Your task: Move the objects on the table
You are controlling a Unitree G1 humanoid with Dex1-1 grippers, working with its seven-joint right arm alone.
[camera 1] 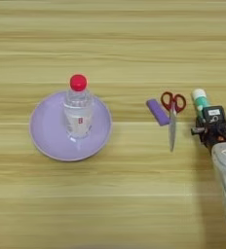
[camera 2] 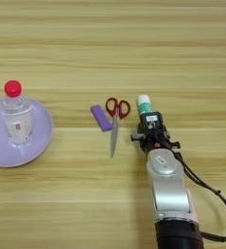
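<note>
While my silver forearm rises from the bottom right of the frame, my gripper sits at centre right, right over the lower end of the glue stick; whether its fingers are spread or closed on the stick I cannot tell. Only the stick's white top and green label show beyond the gripper. Just left of it lie the scissors, red handles toward the top, blades pointing down the frame. Beside the handles, further left, rests the purple block. At far left, the bottle stands upright on the lilac plate. All sit on the table.
</note>
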